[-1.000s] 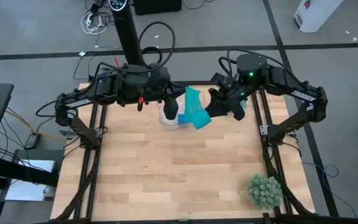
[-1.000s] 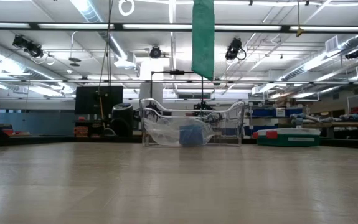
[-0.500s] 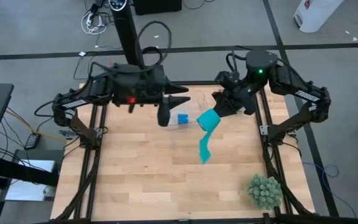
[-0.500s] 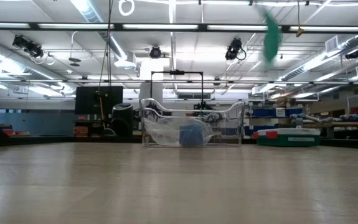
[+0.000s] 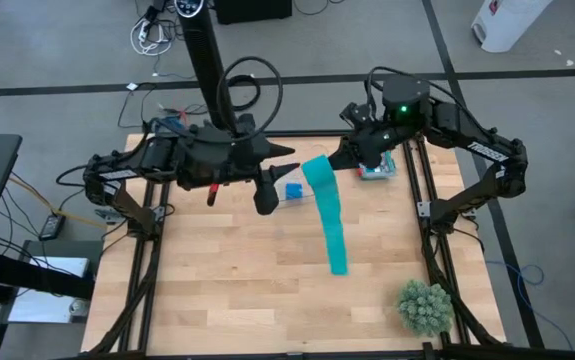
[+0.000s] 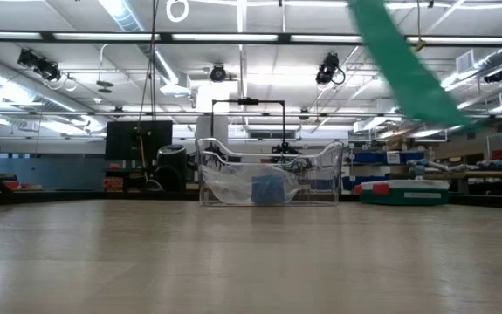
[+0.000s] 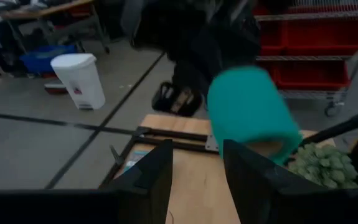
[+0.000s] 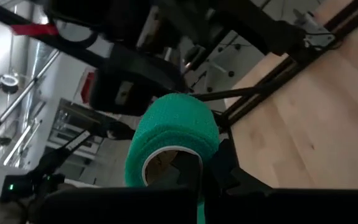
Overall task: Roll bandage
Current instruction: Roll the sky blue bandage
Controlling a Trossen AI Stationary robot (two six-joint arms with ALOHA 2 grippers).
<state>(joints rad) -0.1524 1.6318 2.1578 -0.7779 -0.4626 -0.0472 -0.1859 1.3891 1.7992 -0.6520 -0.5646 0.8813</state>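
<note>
The bandage [image 5: 329, 220] is a teal roll with a long loose ribbon. My right gripper [image 5: 339, 158] is shut on the roll [image 8: 175, 127] high over the table's far middle. The ribbon streams from the roll toward the near edge and swings high in the low view [image 6: 403, 65]. My left gripper [image 5: 275, 185] hovers open to the left of the roll [image 7: 250, 112], which lies beyond its fingers, and touches nothing. My right gripper holds the bandage by the open end of its roll [image 8: 169, 163], where the pale core shows. One dark finger [image 8: 190, 171] seems to reach into the core; the other is hidden behind the roll. The roll is lifted clear, and the ribbon trails loose.
A clear container [image 5: 292, 192] with a blue roll inside [image 6: 268, 187] stands on the table's far middle, under the grippers. A small box [image 5: 377, 170] lies at the far right edge. A green spiky plant [image 5: 425, 305] sits at the near right corner.
My left gripper has opened and shifted a little toward the near edge. The ribbon, which hung straight down between the grippers, has swung out and now streams toward the near right. My right gripper has kept the roll and rolled its wrist.
</note>
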